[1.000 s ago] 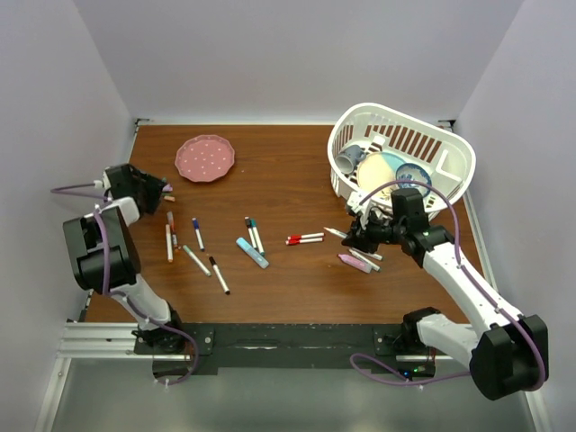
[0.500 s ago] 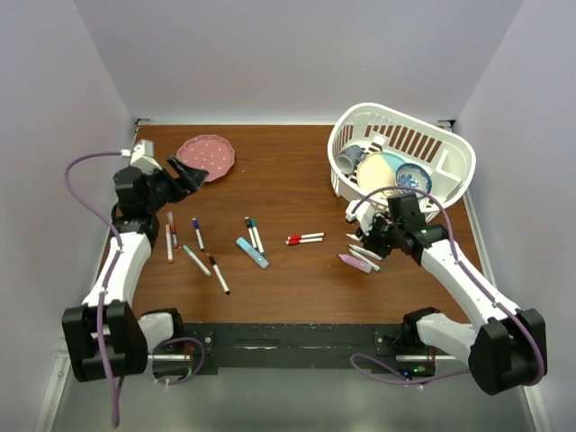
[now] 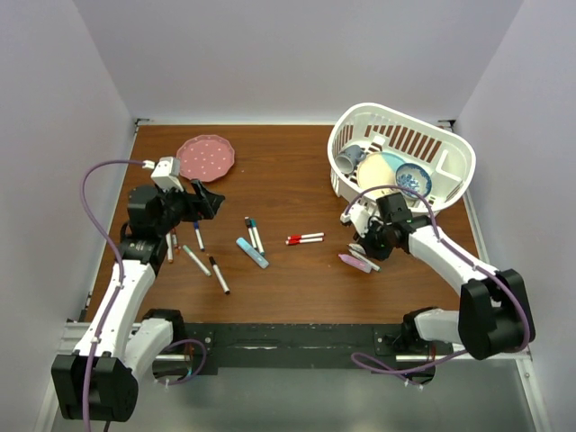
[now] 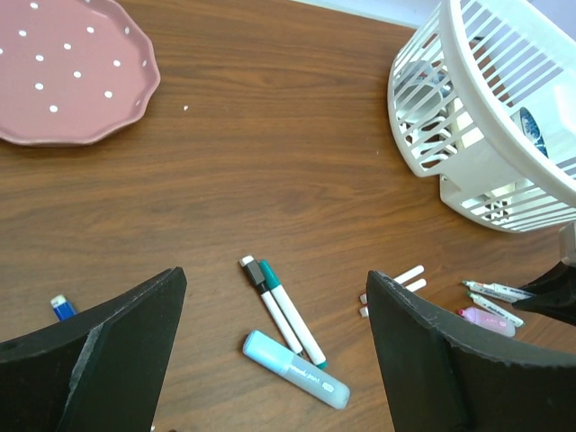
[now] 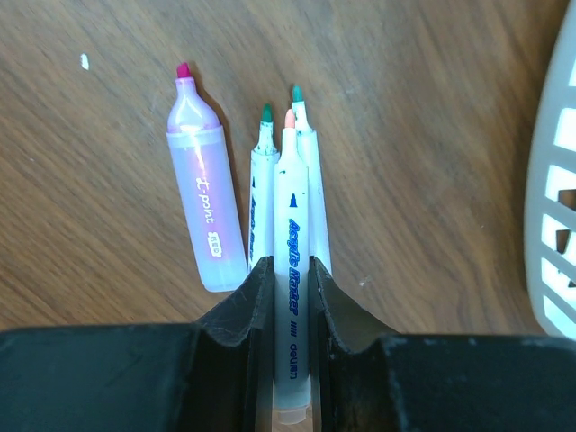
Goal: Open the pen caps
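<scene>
We see a brown wooden table [image 3: 297, 297] from above, with two black-and-white robot arms reaching onto it from the near edge. At far left, the left gripper [image 3: 203, 202] hangs above the tabletop with its two black fingers [image 4: 99, 351] spread wide apart. Behind it lies a pink dotted plate [image 3: 205, 157].

Under and just beside this gripper lie several slim white pens. One has a blue cap [image 4: 60, 308] on its end, and one nearer us has a black cap [image 3: 213, 263]. Toward the middle, two white pens lie side by side, touching. One wears a black cap [image 4: 253, 268] and the other a teal cap [image 4: 268, 273]. Just in front of them lies a pale blue highlighter [image 4: 297, 370] with its cap on. Right of these, two more white pens lie together, both with red caps [image 3: 292, 238].

Further right, the right gripper [image 5: 290, 274] is pressed together on a white marker [image 5: 290, 225], pinching its barrel. The marker's orange tip is bare. Beneath it, on the table, two more white markers [image 5: 261, 207] show bare green tips. A pink highlighter [image 5: 202, 189] lies just beside them with its magenta tip uncovered. At far right stands a white slatted basket [image 3: 450, 144] holding dishes.
</scene>
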Controlling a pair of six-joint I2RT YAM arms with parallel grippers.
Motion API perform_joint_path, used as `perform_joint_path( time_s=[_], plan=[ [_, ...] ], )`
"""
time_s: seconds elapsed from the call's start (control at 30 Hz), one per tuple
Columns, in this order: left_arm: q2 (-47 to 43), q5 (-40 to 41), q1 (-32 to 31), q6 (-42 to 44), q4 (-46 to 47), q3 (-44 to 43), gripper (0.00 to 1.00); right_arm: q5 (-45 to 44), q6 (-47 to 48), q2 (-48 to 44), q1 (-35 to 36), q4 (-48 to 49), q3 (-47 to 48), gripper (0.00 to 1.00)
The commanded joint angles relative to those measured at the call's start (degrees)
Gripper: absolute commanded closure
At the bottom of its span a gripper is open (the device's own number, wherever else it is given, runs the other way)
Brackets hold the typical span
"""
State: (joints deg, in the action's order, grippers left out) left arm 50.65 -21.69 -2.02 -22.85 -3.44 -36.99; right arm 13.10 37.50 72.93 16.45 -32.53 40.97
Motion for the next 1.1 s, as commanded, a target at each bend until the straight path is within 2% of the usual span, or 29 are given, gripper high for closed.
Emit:
perform_joint_path(
  time_s=[0.0, 0.47, 0.57, 0.63, 0.67, 0.77, 0.8, 0.83, 0.9, 1.07],
  plan=[
    [-0.6, 0.4, -0.3, 1.8, 0.0, 0.1, 0.13, -0.8, -0.3, 1.7, 0.1, 0.5, 0.8, 0.82],
    [-1.4, 0.2, -0.3, 1.8, 0.3, 0.2, 0.13, -0.2, -0.1, 0.7, 0.1, -1.6, 2.6, 0.64],
    [-1.3, 0.2, -0.3, 1.8, 0.2, 0.1, 0.13, 4.3, 1.9, -0.9, 0.0, -4.3, 5.1, 0.6],
    [-1.3, 0.2, -0.3, 1.8, 0.1, 0.1, 0.13, 8.4, 6.6, -0.9, 0.1, -6.7, 8.1, 0.58],
    [-1.3, 0.2, -0.3, 1.8, 0.2, 0.1, 0.13, 13.7, 9.1, -1.0, 0.3, -9.5, 8.9, 0.54],
    [-1.4, 0.6, -0.2, 1.9, 0.0, 0.0, 0.13, 20.7, 22.3, -1.4, 1.5, -12.6, 10.6, 0.44],
    [-1.4, 0.8, -0.2, 1.9, -0.1, 0.0, 0.13, 23.2, 24.0, -1.5, 3.0, -12.5, 10.7, 0.36],
    [-1.4, 0.9, -0.2, 1.9, -0.2, 0.0, 0.13, 23.2, 24.5, -1.3, 4.2, -11.6, 11.0, 0.33],
    [-1.6, 1.3, -0.2, 2.0, -0.2, -0.1, 0.13, 21.3, 24.8, 1.3, 8.2, -9.2, 12.2, 0.31],
    [-1.6, 2.3, -0.2, 2.2, -0.6, -0.2, 0.13, 18.8, 20.1, 11.3, 12.6, -7.7, 22.1, 0.33]
  ],
)
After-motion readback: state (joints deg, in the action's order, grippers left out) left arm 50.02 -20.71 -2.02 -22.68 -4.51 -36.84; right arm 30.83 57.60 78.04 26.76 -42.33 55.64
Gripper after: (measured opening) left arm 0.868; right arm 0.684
